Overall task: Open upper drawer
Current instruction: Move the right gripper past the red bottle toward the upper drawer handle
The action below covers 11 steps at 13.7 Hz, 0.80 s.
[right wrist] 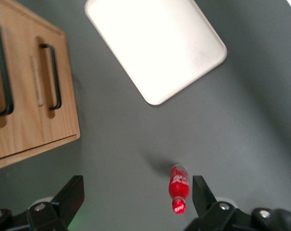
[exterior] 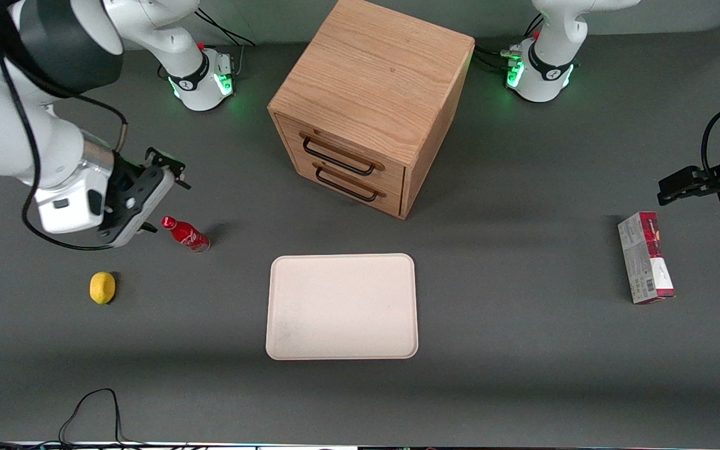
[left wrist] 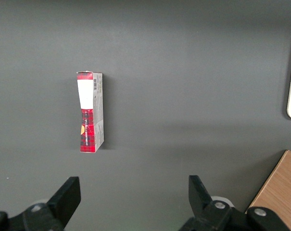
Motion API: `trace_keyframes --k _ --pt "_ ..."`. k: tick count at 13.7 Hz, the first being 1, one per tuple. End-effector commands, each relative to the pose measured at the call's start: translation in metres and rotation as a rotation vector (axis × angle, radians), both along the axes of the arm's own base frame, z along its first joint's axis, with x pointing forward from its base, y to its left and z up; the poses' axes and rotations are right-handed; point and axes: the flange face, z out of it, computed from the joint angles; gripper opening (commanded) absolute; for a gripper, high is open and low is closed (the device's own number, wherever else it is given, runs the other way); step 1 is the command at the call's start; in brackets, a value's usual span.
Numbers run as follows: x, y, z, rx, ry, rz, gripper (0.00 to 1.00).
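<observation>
Approach step: the gripper (exterior: 147, 212) is hovering open and empty above the red bottle (exterior: 186, 233), well apart from the shut upper drawer (exterior: 341, 156) of the cabinet (exterior: 369, 106), whose handle (exterior: 337, 155) needs reaching.

Red bottle (exterior: 185, 234) — yellow lemon (exterior: 102, 287) — cream tray (exterior: 342, 306).

White rounded arm links, black joint band, black cables looping alongside, white-and-black gripper (exterior: 169, 172) near the bottle, green lights glowing at bases.
</observation>
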Motion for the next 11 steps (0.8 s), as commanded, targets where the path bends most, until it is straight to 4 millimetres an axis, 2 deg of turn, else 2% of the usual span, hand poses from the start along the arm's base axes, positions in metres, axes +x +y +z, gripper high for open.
trace_keyframes --k 1,3,4,7,11 --pt "0.002 0.026 -0.005 0.044 0.020 0.115 1.00" --pt "0.004 0.044 -0.019 0.071 0.047 0.135 1.00" --pt "0.001 0.070 -0.024 0.079 0.056 0.164 1.00" --pt "-0.003 0.123 -0.046 0.068 0.087 0.156 1.00" --pt "-0.012 0.146 -0.054 0.056 0.115 0.083 1.00"
